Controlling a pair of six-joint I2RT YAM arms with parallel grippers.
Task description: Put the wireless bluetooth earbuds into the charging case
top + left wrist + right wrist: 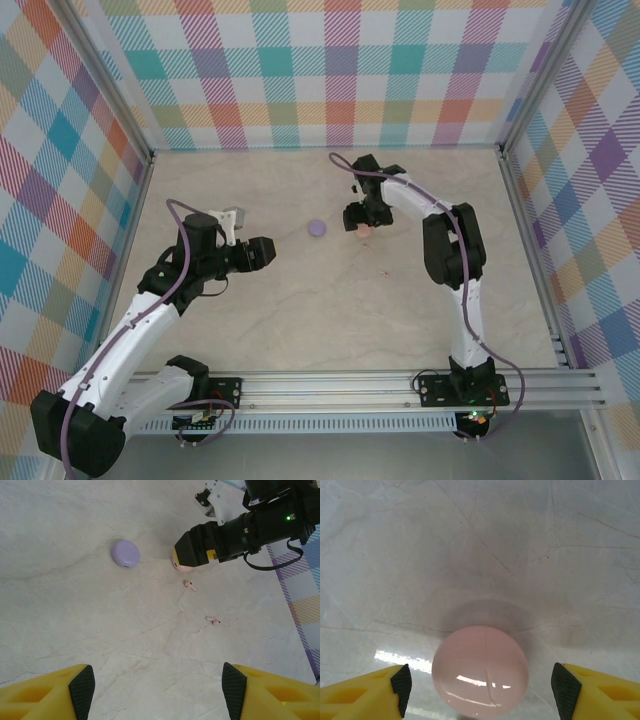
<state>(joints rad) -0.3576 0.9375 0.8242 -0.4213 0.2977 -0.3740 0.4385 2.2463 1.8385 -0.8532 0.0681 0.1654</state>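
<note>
Nothing is inserted yet: two pink earbuds [189, 585] lie loose on the counter [75, 630] near the shut pink case [480, 672]. The right fingers [365, 692] straddle it, open; the left fingers [40, 695] hang open, empty.

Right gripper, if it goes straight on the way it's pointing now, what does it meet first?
Probably the pink case, lying on the table directly ahead and framed by the open right gripper in its wrist view. How far off it sits is unclear.
</note>
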